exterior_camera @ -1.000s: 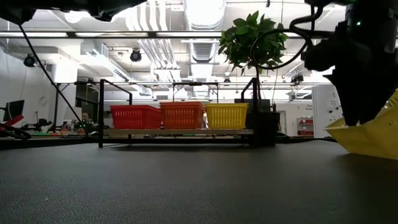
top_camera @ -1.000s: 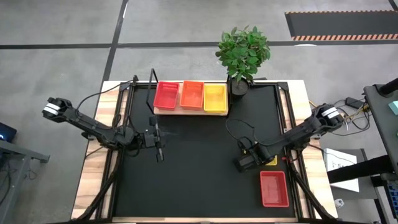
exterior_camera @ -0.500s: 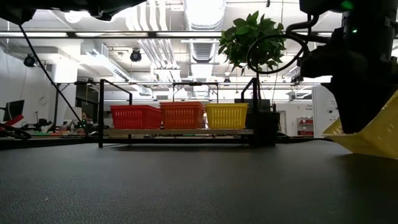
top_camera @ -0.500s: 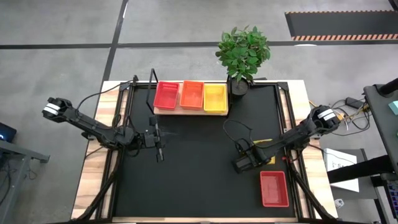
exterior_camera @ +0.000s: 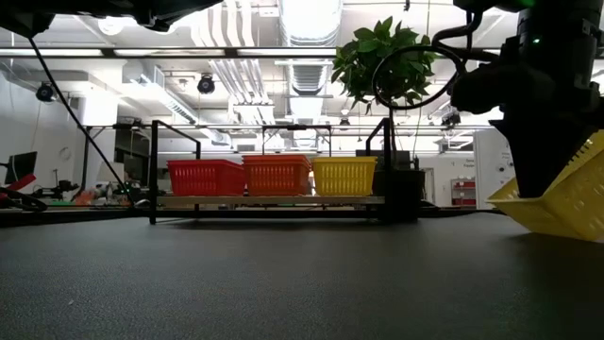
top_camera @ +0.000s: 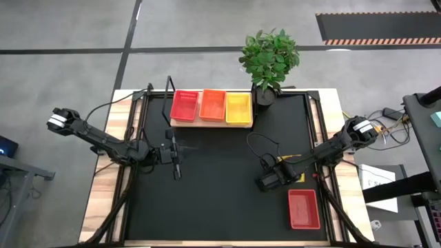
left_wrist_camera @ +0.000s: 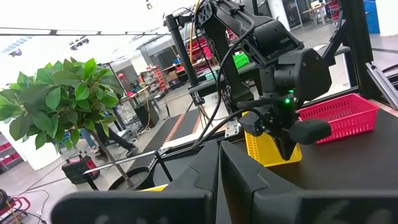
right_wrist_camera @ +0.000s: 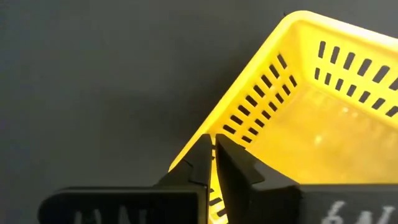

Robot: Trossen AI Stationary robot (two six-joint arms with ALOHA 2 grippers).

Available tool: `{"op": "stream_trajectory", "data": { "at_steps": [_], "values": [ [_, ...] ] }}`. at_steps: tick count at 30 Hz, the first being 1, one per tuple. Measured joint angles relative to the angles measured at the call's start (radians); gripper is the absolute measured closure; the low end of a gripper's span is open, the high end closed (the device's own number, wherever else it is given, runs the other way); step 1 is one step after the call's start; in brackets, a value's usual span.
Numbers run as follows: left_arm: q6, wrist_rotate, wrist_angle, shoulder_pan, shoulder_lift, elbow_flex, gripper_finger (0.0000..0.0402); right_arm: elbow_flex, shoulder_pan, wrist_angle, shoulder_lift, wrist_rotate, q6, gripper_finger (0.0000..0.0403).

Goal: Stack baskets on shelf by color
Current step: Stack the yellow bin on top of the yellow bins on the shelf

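On the right side of the black tabletop point(top_camera: 220, 200), your right gripper point(right_wrist_camera: 214, 149) has its two fingers pinched together on the rim of a yellow basket point(right_wrist_camera: 298, 118). From the low camera that yellow basket sits tilted, one side lifted, with its lower edge down at the tabletop. From above you can see almost nothing of it, because the right arm covers it. The left wrist camera shows it hanging below the right gripper, just in front of a red basket.

That red basket point(top_camera: 304, 209) lies flat, close beside the gripper, toward the front right corner of the tabletop.

Look to the far side of the tabletop for the shelf point(top_camera: 207, 123), a light-wood board with a black frame point(top_camera: 167, 96) upright at its left end. On it you have three stacks side by side, touching: red baskets point(top_camera: 183, 105) next to the frame, orange baskets point(top_camera: 212, 105) in the middle and yellow baskets point(top_camera: 238, 109) on the right. How many sit in each stack you cannot tell from these views.

A potted plant point(top_camera: 269, 58) stands just beside the shelf's right end.

Your left gripper point(top_camera: 178, 165) waits over the left half of the tabletop, well apart from every basket, fingers closed on nothing.
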Motion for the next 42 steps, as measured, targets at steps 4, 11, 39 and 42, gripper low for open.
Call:
{"op": "stream_trajectory", "data": {
  "at_steps": [4,11,39,42],
  "values": [
    [0.0,0.0,0.0,0.0,-0.001,0.0,0.04,0.0,0.0,-0.001,-0.013,-0.015,0.0,0.0366],
    [0.0,0.0,0.0,0.0,-0.001,0.0,0.04,0.049,-0.007,-0.114,-0.019,-0.026,0.02,0.0284],
    [0.001,0.0,-0.008,0.0,-0.003,-0.005,0.04,0.131,-0.038,-0.124,0.128,0.018,0.025,0.0345],
    [0.0,0.0,-0.007,0.0,-0.006,-0.005,0.04,0.185,-0.037,-0.121,0.134,-0.002,-0.063,0.0385]
  ]
}}
